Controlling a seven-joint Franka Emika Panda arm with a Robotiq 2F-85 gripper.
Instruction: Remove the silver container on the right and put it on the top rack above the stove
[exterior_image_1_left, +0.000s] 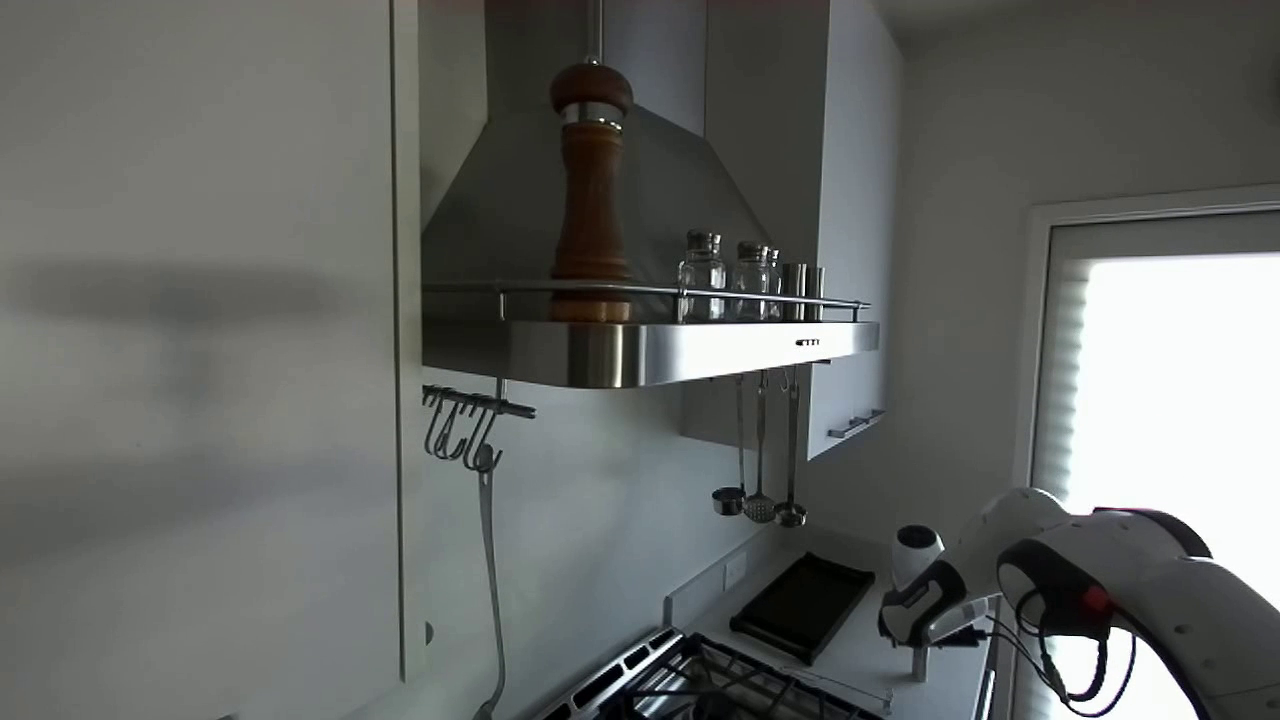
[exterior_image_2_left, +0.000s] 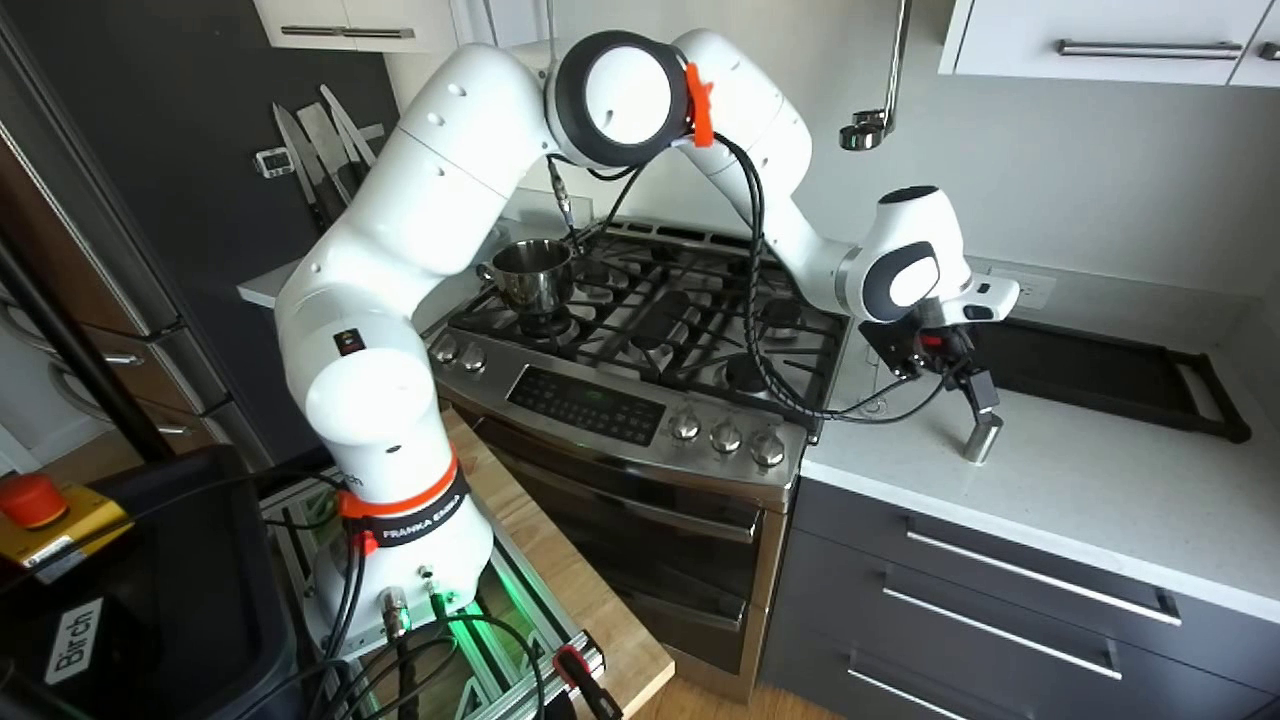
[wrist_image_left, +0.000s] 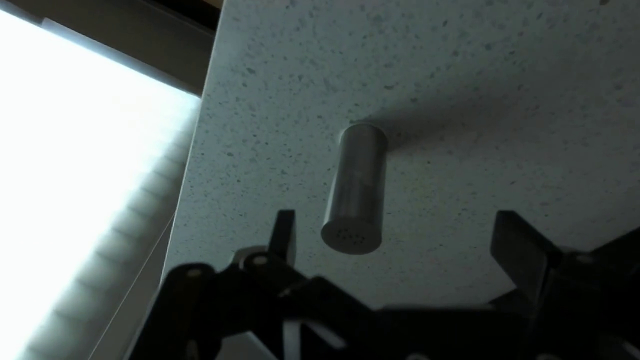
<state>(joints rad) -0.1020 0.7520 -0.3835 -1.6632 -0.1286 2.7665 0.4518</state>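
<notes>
A silver container (wrist_image_left: 356, 185), a slim cylinder with small holes in its top, stands upright on the speckled counter right of the stove. It also shows in both exterior views (exterior_image_1_left: 920, 664) (exterior_image_2_left: 982, 440). My gripper (wrist_image_left: 392, 220) is open above it. The container's top lies between the fingers in the wrist view, nearer the left finger, with gaps on both sides. The gripper also shows in an exterior view (exterior_image_2_left: 980, 400), where a finger overlaps the container's top. The top rack (exterior_image_1_left: 740, 348) runs across the range hood above the stove (exterior_image_2_left: 660, 330).
The rack holds a wooden pepper mill (exterior_image_1_left: 592, 200), glass jars (exterior_image_1_left: 703, 280) and two silver cylinders (exterior_image_1_left: 795, 290) behind its rail. Ladles (exterior_image_1_left: 760, 508) hang below the hood. A black tray (exterior_image_2_left: 1080, 375) lies on the counter behind the gripper. A steel pot (exterior_image_2_left: 532, 275) stands on the stove.
</notes>
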